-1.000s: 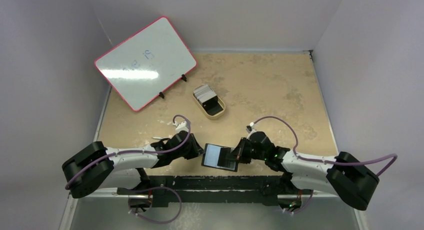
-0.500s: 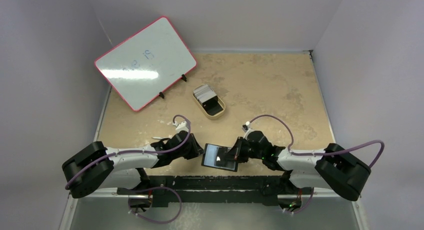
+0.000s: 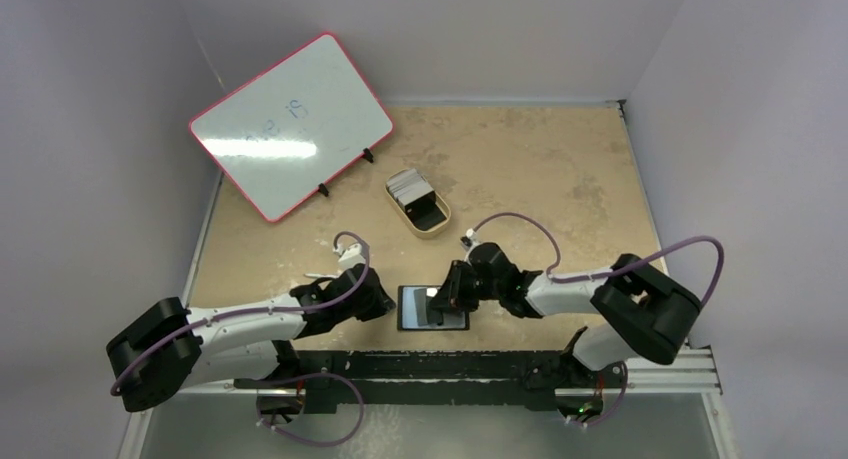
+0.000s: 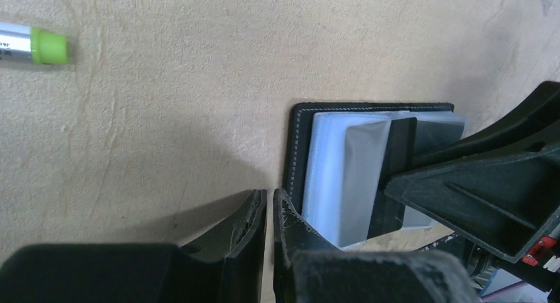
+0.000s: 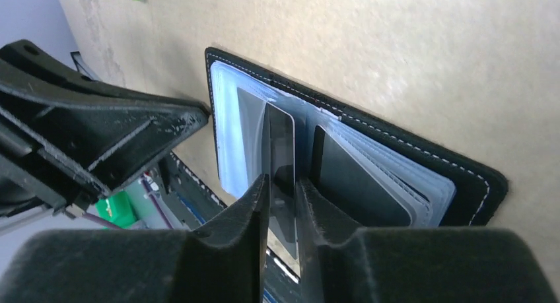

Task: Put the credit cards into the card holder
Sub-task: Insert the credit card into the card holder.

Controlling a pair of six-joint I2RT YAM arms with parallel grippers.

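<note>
The black card holder (image 3: 415,311) lies open and flat on the table near the front edge, its bluish-grey inside (image 4: 327,177) facing up. My right gripper (image 5: 282,179) hangs over it with the jaws slightly apart. One grey credit card (image 5: 280,134) stands on edge between them, its lower end in the holder (image 5: 228,144). My left gripper (image 4: 269,194) is shut and empty, just off the holder's left edge. More credit cards (image 3: 407,184) are stacked in the tan tin (image 3: 430,222) farther back.
A pink-framed whiteboard (image 3: 290,124) leans at the back left. A silver pen with a green cap (image 4: 32,44) lies on the table left of the left gripper. The right arm's finger (image 4: 462,177) reaches across the holder. White walls close in three sides.
The card holder turned from askew to straight on the table, a little farther left. The right arm reached forward and its jaws eased apart around the card. The left arm shifted slightly.
</note>
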